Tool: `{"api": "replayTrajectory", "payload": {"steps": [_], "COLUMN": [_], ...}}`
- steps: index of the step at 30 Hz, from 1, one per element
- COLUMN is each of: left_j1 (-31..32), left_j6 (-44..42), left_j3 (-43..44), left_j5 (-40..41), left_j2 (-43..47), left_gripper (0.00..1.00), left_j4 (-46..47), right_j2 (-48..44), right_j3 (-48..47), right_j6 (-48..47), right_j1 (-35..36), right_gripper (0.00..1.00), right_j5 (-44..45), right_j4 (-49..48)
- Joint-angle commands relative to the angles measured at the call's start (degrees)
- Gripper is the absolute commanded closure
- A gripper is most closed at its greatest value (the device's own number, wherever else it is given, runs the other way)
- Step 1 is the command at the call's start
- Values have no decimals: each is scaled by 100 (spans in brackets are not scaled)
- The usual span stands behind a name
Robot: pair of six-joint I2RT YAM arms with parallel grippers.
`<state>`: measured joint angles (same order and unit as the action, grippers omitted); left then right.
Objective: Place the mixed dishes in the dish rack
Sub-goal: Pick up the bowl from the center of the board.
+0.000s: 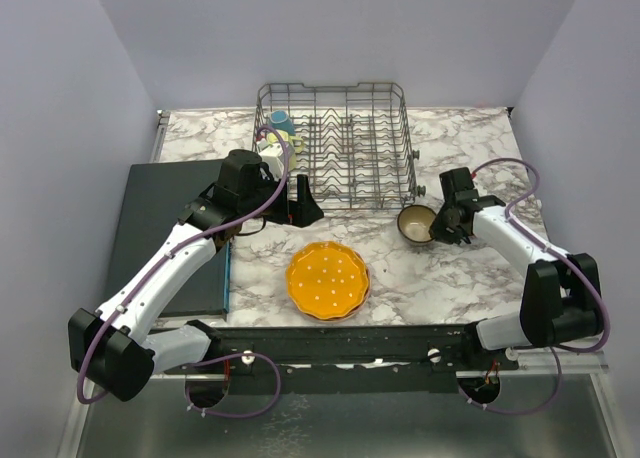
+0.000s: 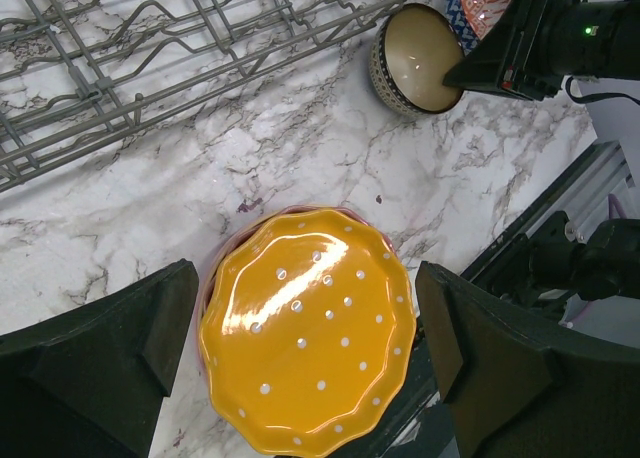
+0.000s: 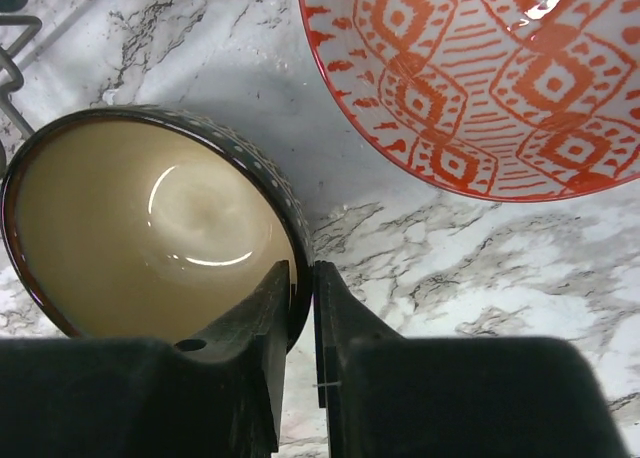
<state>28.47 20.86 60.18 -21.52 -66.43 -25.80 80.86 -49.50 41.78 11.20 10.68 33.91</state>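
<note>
An orange scalloped, white-dotted plate (image 1: 327, 280) lies near the table's front edge, with a pink plate's edge (image 2: 215, 268) showing beneath it. My left gripper (image 2: 307, 278) hovers above this plate (image 2: 305, 340), jaws wide open and empty. A dark brown bowl (image 1: 416, 224) with a cream inside stands right of the grey wire dish rack (image 1: 335, 143). My right gripper (image 3: 302, 273) is shut on this bowl's (image 3: 130, 228) rim, one finger inside and one outside. A bowl with an orange pattern inside (image 3: 480, 78) sits just beyond. A blue mug (image 1: 281, 121) and a pale mug (image 1: 285, 141) sit in the rack's left end.
A dark flat mat (image 1: 165, 228) covers the table's left side under my left arm. The rack's near wall (image 2: 150, 48) runs close behind the orange plate. Grey walls enclose the table on three sides. A black rail (image 1: 340, 343) borders the front edge.
</note>
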Motion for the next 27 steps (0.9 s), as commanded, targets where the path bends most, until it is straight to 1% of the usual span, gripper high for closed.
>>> {"api": "replayTrajectory", "payload": {"steps": [1, 4, 5, 9, 15, 18, 22, 27], "left_j1": [-8, -8, -8, 1, 62, 75, 89, 97], "left_j6": [14, 19, 14, 6, 73, 93, 100, 144], "left_j3": [-74, -71, -74, -68, -102, -147, -149, -113], "left_j5": [61, -15, -76, -304, -398, -473, -837, -901], "left_j2": [35, -4, -13, -103, -183, -195, -279, -267], "left_gripper": [1, 1, 1, 1, 1, 1, 1, 1], "left_j4": [114, 114, 114, 126, 175, 248, 288, 282], "right_j2": [25, -43, -59, -203, -651, -918, -1226, -1469], "right_j3": [30, 23, 19, 24, 80, 102, 57, 14], "right_j6": [-60, -129, -148, -268, -436, -569, -746, -897], "right_j1": [-30, -32, -35, -30, -28, -24, -24, -5], "right_gripper": [86, 97, 100, 100, 100, 100, 100, 100], "right_j5": [-95, -85, -76, -105, -11, -215, -545, -1025], "right_j4": [-131, -119, -106, -22, 122, 166, 244, 246]}}
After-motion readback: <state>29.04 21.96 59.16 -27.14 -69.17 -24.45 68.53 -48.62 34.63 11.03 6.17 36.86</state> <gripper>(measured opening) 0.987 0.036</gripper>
